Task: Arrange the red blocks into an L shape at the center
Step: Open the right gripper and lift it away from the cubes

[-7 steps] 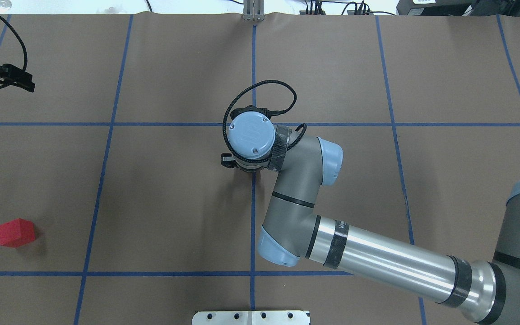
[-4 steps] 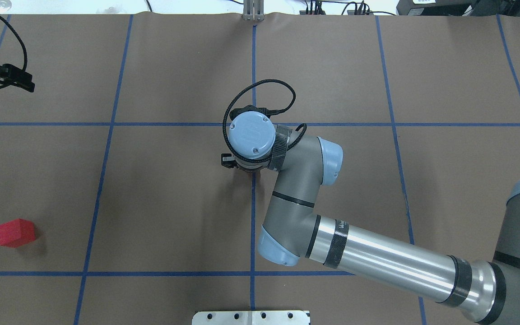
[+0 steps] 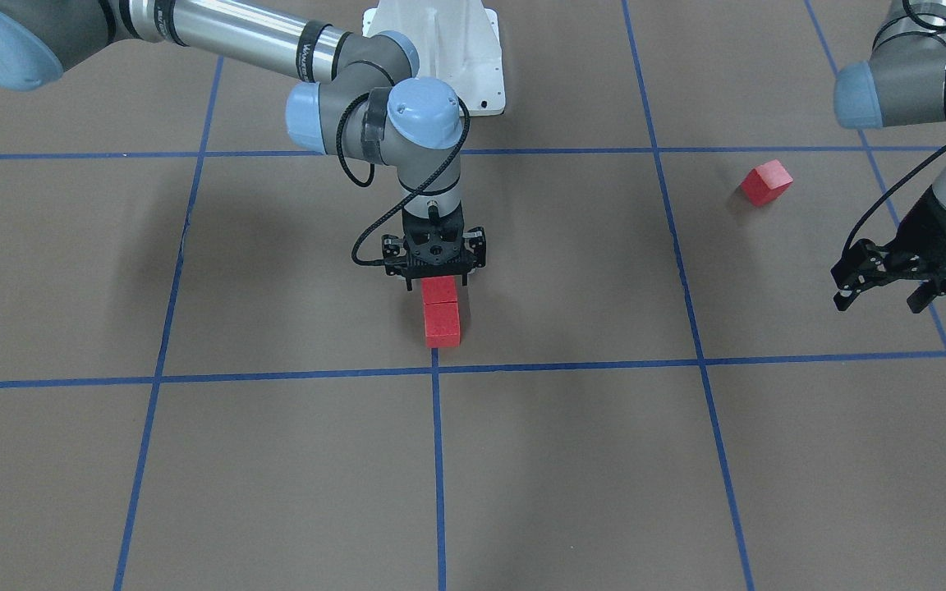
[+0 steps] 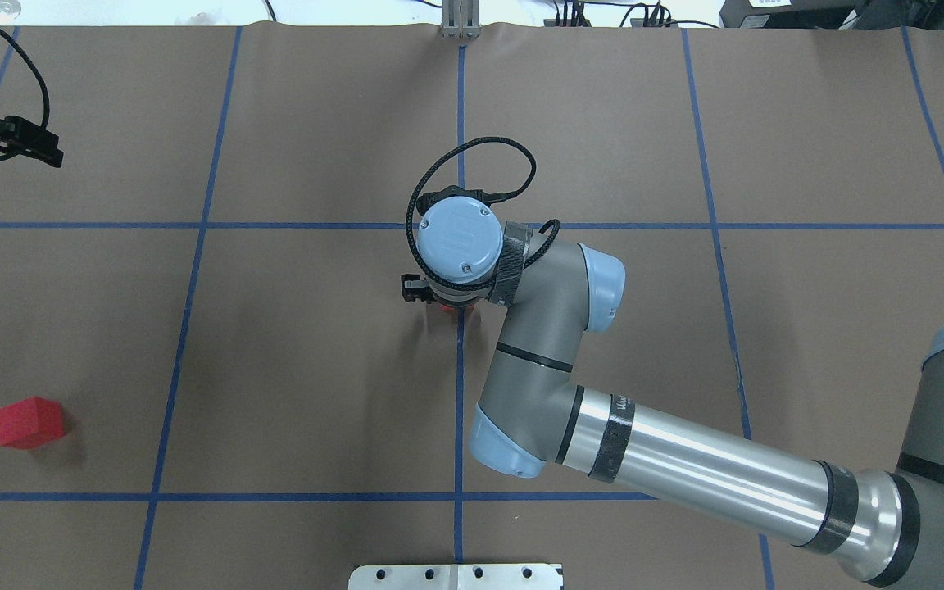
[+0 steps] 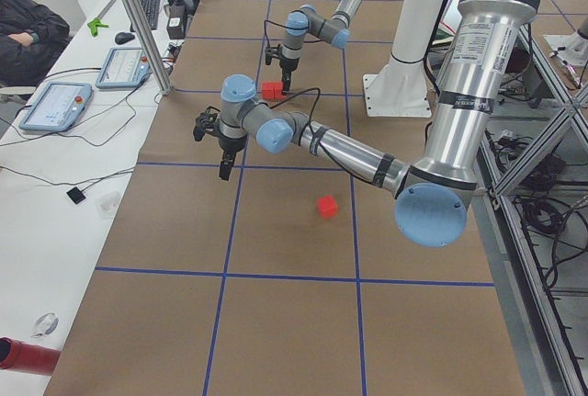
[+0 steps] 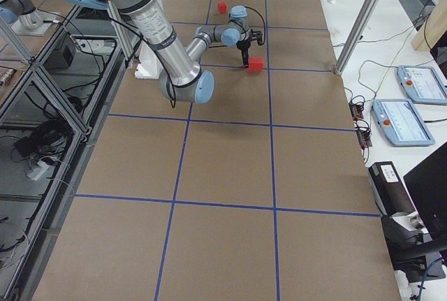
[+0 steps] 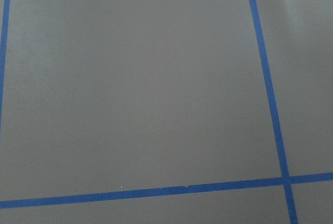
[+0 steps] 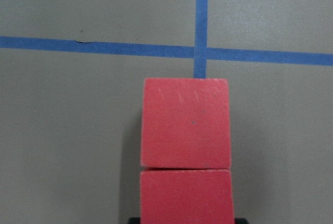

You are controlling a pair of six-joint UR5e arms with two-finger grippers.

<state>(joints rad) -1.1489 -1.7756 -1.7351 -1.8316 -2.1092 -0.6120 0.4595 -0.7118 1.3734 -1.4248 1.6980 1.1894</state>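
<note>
Matte red blocks (image 3: 443, 322), plain small cubes: two touch in a row just short of the center (image 3: 435, 371), one between the parted fingers of the down-pointing right gripper (image 3: 436, 286), the third block (image 3: 766, 182) near the left gripper (image 3: 881, 302), which hangs spread and empty.

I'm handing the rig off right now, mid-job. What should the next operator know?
The right claw is low at the centre crossing, straddling the first red block; gripping or released, I cannot tell.
The left claw is open and empty.
That block touches a second red block in a row beside the crossing.
The third red block lies alone on the left arm's side.
Done: two-block row. Left: set the third block beside one end for the L.
</note>
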